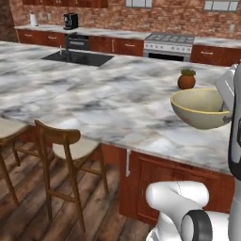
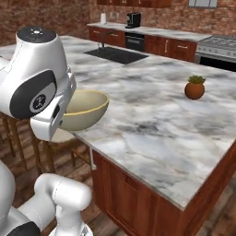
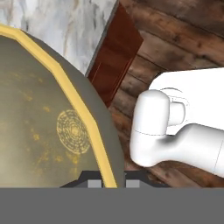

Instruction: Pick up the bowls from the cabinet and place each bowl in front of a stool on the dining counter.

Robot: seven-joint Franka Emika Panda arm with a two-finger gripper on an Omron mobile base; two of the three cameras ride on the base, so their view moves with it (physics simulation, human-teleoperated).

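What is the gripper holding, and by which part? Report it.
The tan bowl, pinched at its rim: the fingers straddle the yellow-edged wall, one inside and one outside.

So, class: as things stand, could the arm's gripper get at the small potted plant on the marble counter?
Probably not yet: the gripper is shut on the tan bowl. The counter between it and the potted plant looks bare.

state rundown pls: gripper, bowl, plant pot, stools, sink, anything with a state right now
gripper: shut on the rim of the tan bowl
tan bowl: held upright in the air over the near edge of the dining counter, empty
potted plant: upright on the counter, beyond the bowl
stools: two, tucked at the counter edge, unoccupied
sink: empty, no water running
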